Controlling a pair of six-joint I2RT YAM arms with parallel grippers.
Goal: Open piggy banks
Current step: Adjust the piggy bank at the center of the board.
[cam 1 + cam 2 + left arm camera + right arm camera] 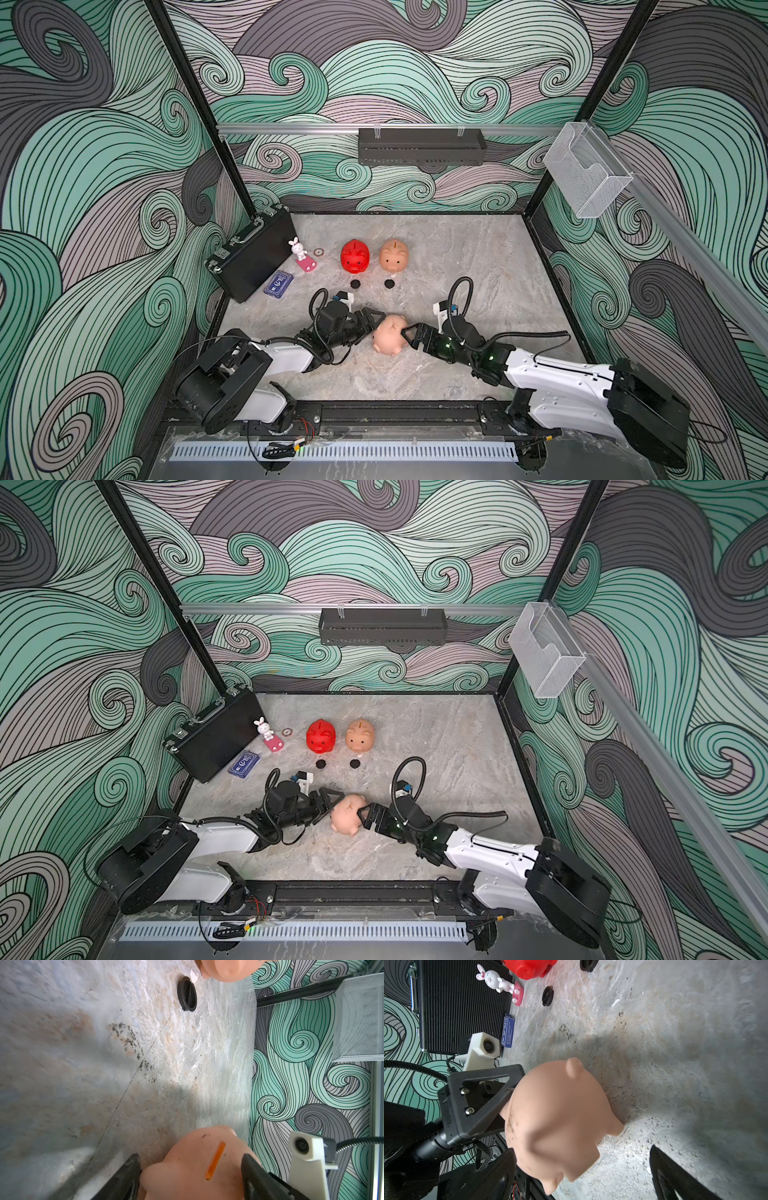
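On the far left of the surface [478,257] a black case [253,253] leans against the wall, with the white rabbit figurine [300,251] and a blue card [278,284] just beside it. Next come the red piggy bank [355,256] and the upright peach piggy bank [394,254], both standing on their feet. A loose black plug [355,284] lies near the red one, and a second plug [389,284] lies near the peach one, so I judge that these two are already open.

Nearer to me, in the middle, is my left pincer [379,321]. In the left wrist view its fingers [252,1169] press on both sides of the third piggy bank [388,337], so it is closed on this pig and holds it. The pig lies tilted on the surface, and its orange coin slot [215,1160] faces my left wrist camera.

To the right of the pig is my right pincer [406,337]. It is wide open, and holds nothing. In the top views one finger seems to touch the pig, but I cannot tell this for sure.

I think the step in hand is the last pig: the left holds it steady and the right must take out its plug. I cannot see this plug in any view. The next move needs the belly turned toward the right pincer, then a firm grip on the plug and a twist or pull, while the left keeps the smooth round body from slipping.
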